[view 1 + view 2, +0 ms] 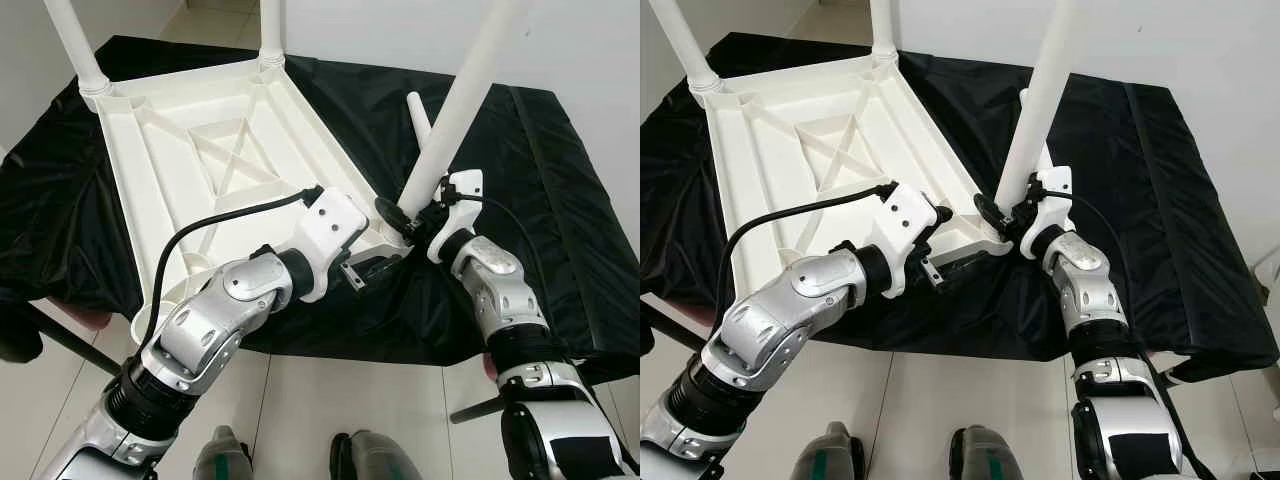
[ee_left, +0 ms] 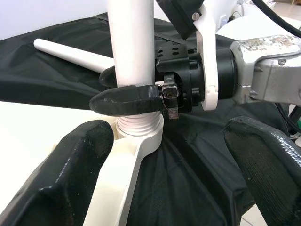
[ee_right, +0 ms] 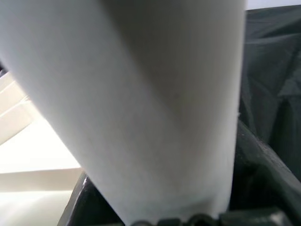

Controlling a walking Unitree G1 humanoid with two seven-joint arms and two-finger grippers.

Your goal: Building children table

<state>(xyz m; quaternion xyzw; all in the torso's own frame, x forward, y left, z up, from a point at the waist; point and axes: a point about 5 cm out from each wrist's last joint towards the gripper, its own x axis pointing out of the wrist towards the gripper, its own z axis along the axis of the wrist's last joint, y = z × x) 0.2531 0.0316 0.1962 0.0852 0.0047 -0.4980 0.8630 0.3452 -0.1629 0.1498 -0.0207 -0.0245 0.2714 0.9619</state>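
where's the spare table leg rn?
The loose leg lies on the black cloth behind the leg held by the right end effector, to the right of the upturned tabletop in the eye views.

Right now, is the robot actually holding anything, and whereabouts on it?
Yes: the right gripper clamps the white table leg near its threaded bottom end. The left gripper holds nothing.

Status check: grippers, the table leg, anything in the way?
Right gripper shut on leg at corner socket. Left gripper open beside tabletop. Spare leg on black cloth, not obstructing.
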